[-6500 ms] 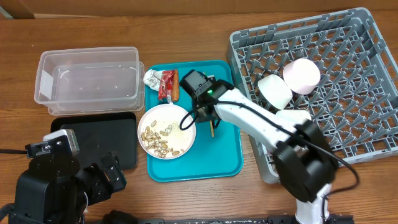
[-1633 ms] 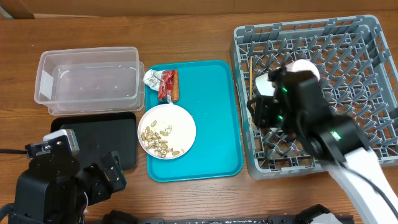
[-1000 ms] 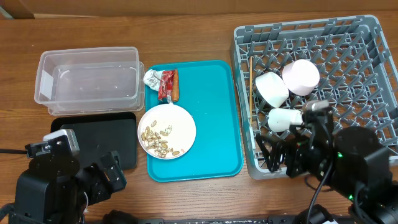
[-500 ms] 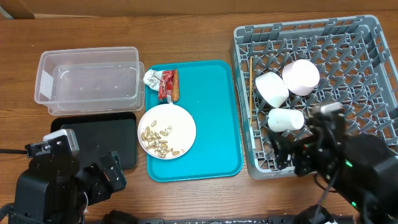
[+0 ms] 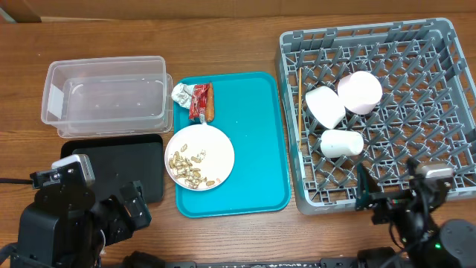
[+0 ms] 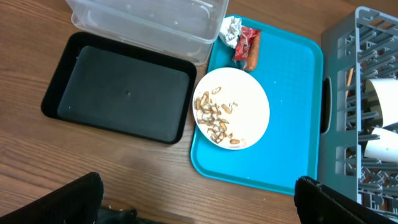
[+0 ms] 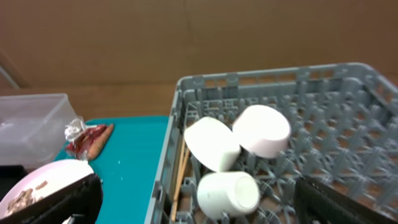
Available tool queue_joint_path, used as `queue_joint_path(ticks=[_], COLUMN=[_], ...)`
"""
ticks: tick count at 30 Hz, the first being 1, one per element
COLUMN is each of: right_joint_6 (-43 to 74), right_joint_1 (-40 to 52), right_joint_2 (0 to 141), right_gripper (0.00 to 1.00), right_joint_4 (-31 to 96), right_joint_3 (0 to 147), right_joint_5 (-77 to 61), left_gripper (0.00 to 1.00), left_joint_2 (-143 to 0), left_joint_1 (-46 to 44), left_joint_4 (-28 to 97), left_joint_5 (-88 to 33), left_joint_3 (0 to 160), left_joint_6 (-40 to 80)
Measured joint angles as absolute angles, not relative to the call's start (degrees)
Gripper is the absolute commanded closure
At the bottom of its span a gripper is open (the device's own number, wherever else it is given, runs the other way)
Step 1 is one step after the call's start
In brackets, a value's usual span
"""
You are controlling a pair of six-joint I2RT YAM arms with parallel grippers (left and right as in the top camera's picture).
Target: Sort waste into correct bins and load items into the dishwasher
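Overhead view, far left: the clear tub [image 5: 104, 97] stands on the wooden surface [image 5: 245, 37] with nothing visible inside, and the black tray [image 5: 141, 160] lies just in front of it, their edges touching or slightly overlapping. The left arm sits at the lower left corner, apart from all items. In the left wrist view the left tool [image 6: 202, 208] has its fingers [image 6: 68, 199] spread wide apart and grips nothing. At centre, the teal serving tray [image 5: 260, 134] carries all the waste. The crumpled silvery wrapper [image 5: 181, 94], red snack wrapper [image 5: 198, 101] and sausage piece [image 5: 210, 103] lie side by side, touching, at its far left corner. The white plate [image 5: 222, 145] sits near the tray's left edge, with the nut-shell scraps [image 5: 190, 167] heaped on its left half. At right, the grey dish rack [image 5: 416, 67] holds the chopsticks [image 5: 300, 112] along its left wall. The white bowl [image 5: 326, 106] and pink bowl [image 5: 360, 91] are tipped on their sides against each other. The white cup [image 5: 341, 143] lies on its side just in front of the white bowl. The right arm is at the lower right, at the rack's near edge. In the right wrist view the right tool [image 7: 202, 208] has its fingers [image 7: 62, 202] set wide apart, holding nothing.
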State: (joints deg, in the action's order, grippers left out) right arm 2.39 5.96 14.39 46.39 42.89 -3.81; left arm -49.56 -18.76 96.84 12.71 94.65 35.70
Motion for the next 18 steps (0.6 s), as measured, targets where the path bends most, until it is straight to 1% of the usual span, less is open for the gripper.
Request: queue_joint_path(ticks=[1,8,13,18], right_joint_6=[2.33,1.91,1.87,1.87], right_joint_1=[5.82,5.61,5.61,5.61], right_joint_2=[13.65,3.07,0.95,0.91], right_gripper=[0.00,0.00,0.00,0.00], right_joint_4=[45.69,24.25,17.63,12.25], right_joint_3=[41.47,19.03,9.96,4.64], right_joint_5=[-4.29,-11.05,-12.75,-14.31], left_gripper=[0.00,0.00,0.00,0.00], left_joint_2=[-49.56,-49.56,-49.56,-49.56], left_joint_1=[-18.76,-18.76,-18.76,-18.76], left_joint_4=[96.84,96.86,96.84,96.86], left_joint_5=[12.71,12.73,12.71,12.71], left_joint_3=[94.65,94.65,94.65,94.65], left_joint_6=[35.70,35.70,35.70,35.70])
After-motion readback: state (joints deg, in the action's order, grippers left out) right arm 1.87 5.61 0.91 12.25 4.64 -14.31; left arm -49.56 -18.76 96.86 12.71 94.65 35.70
